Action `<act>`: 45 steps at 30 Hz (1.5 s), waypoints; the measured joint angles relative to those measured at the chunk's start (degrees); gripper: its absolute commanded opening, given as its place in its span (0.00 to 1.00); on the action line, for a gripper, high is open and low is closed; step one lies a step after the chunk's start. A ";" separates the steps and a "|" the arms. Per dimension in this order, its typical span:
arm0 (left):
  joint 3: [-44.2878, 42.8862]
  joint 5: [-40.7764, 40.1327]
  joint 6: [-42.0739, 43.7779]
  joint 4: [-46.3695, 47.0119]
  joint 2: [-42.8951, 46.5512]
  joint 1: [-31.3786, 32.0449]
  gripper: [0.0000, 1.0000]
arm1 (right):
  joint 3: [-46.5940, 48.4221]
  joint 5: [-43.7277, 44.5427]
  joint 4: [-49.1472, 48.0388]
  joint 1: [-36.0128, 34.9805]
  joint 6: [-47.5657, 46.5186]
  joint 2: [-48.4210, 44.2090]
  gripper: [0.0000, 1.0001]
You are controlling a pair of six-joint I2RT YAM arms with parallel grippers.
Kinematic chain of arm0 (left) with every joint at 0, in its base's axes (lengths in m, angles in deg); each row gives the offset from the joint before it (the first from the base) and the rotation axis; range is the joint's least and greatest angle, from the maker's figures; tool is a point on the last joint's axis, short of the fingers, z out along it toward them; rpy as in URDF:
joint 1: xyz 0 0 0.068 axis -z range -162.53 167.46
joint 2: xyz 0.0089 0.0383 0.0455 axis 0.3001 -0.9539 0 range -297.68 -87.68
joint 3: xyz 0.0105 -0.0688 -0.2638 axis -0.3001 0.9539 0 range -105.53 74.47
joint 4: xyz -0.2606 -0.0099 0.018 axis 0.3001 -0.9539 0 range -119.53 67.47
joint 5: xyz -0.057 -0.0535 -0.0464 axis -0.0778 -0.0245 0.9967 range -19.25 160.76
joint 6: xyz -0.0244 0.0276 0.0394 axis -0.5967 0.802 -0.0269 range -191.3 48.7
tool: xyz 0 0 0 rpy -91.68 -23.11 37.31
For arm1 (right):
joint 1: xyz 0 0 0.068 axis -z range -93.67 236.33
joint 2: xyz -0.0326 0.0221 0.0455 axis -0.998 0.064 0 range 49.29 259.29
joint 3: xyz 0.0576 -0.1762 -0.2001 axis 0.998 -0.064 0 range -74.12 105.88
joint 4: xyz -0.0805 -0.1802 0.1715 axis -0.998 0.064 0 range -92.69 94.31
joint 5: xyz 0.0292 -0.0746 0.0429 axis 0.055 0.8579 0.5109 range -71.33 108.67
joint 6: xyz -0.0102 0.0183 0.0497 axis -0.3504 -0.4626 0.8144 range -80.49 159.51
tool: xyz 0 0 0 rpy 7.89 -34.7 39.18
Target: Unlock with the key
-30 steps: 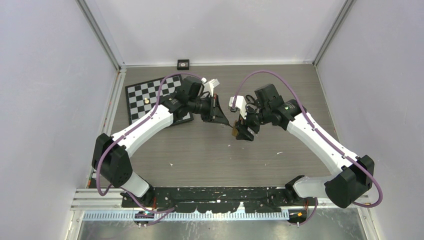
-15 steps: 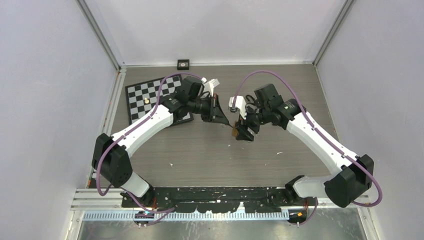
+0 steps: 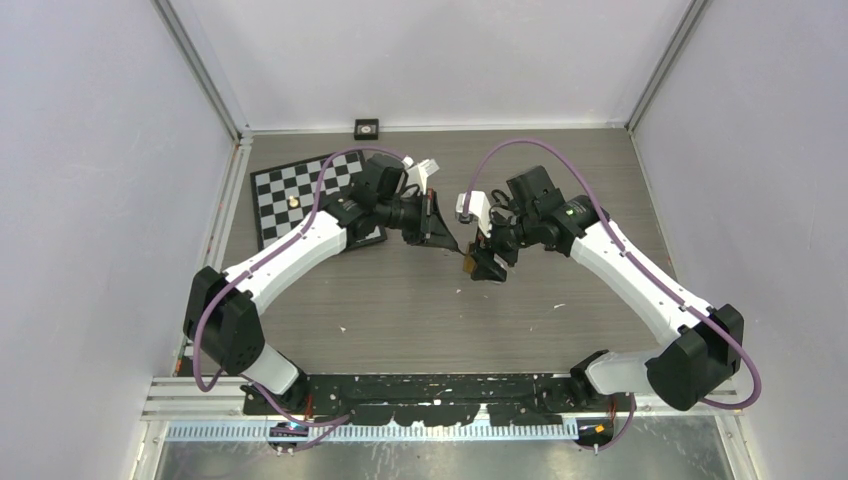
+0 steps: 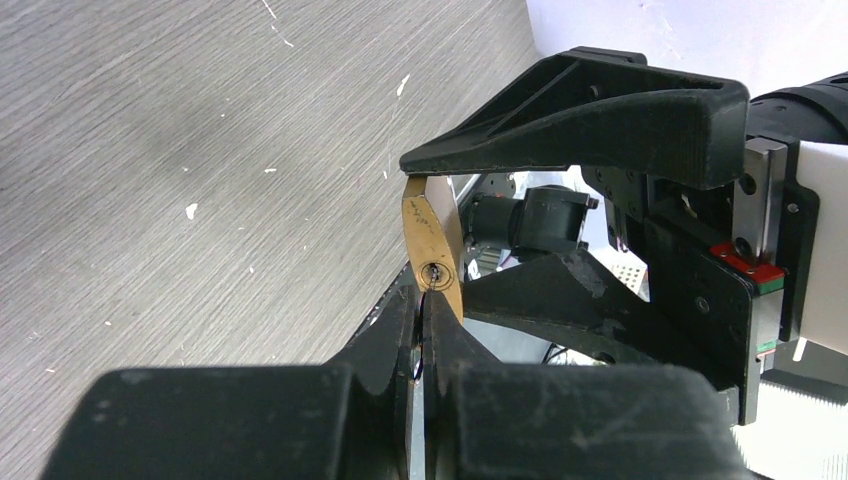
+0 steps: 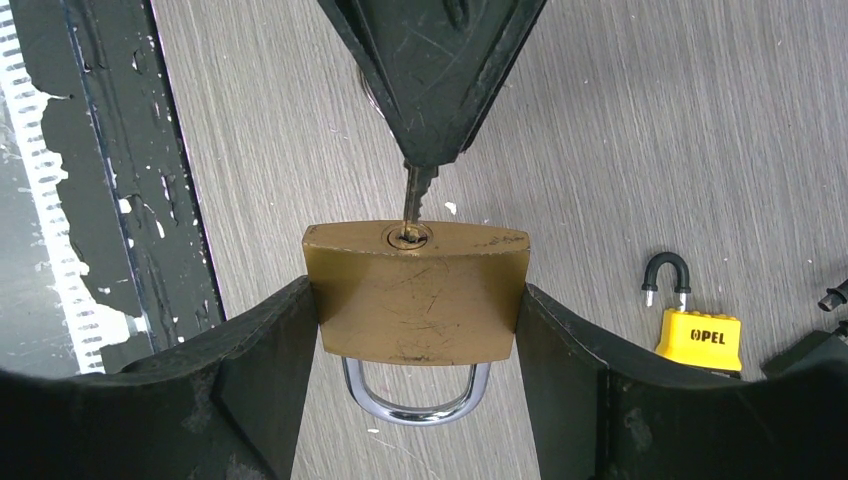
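Jaws of the right gripper [image 5: 415, 330] are part open and clamped on the two side faces of the padlock [image 5: 415, 290], one finger [image 5: 262, 350] on each side. Jaws of the left gripper [image 4: 421, 305] are pressed nearly together on the key [image 5: 412, 195], with only its blade showing past the tips.

Padlock: the brass body is scratched and dull. Its keyhole [image 5: 407, 237] face is turned toward the left gripper. The steel shackle [image 5: 415, 405] is on the opposite side, both legs meeting the body. The key blade stands square to the keyhole face with its tip in the keyhole; how deep cannot be told. The padlock is held clear of the table [image 3: 400, 300], near its middle, between the two arms.

Room: bare wood-grain surface lies under and around both grippers. A checkerboard [image 3: 300, 195] lies toward the back left, partly under the left arm, apart from the grippers. A yellow padlock [image 5: 698, 338] with a black shackle lies on the table off to one side of the right gripper, not touching it. The white walls stand well apart from both grippers on every side.
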 measured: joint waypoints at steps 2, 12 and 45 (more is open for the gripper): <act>0.22 0.00 0.00 0.26 0.07 0.00 0.00 | 0.00 -0.04 0.11 0.04 0.00 0.00 0.01; 0.63 0.52 -0.26 0.74 0.50 0.00 0.00 | 0.09 -1.22 0.33 0.42 0.04 0.00 0.01; 2.40 0.90 -1.73 5.27 -0.92 1.46 0.00 | 1.62 2.60 3.93 0.87 2.49 1.36 0.00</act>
